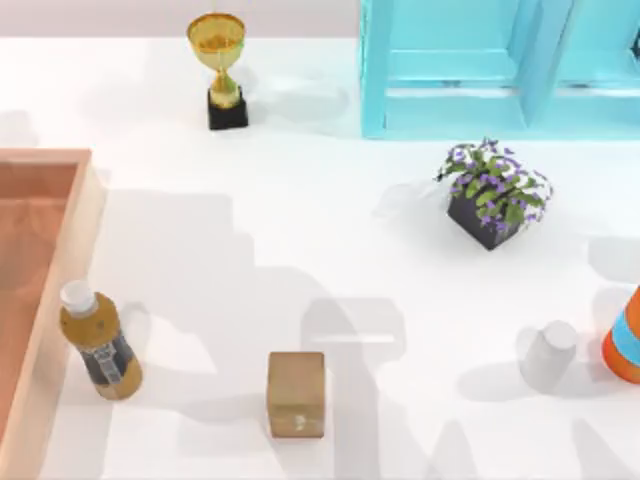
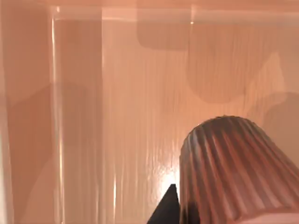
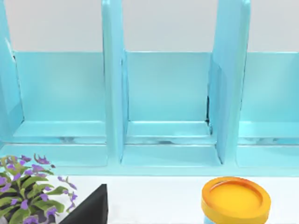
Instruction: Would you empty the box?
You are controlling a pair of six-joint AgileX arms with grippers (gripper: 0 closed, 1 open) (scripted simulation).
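Observation:
The box (image 1: 40, 300) is a large orange-brown bin with paler thick walls at the table's left edge, partly cut off in the top view. In the left wrist view its wood-look floor (image 2: 117, 116) lies below the camera, and a ribbed brown cup-like object (image 2: 233, 172) stands or hangs inside it. A dark part of my left gripper (image 2: 166, 210) sits right beside that object; whether it grips it is unclear. A dark part of my right gripper (image 3: 91, 207) shows in front of the light-blue shelf unit (image 3: 163, 107).
Beside the box stands an amber bottle (image 1: 100, 345) with a white cap. A tan cube (image 1: 296, 393), gold trophy (image 1: 220, 65), purple-flowered plant (image 1: 492, 195), white cylinder (image 1: 548, 355) and orange-and-blue container (image 1: 625, 340) dot the table. The shelf unit (image 1: 500, 65) is at the back right.

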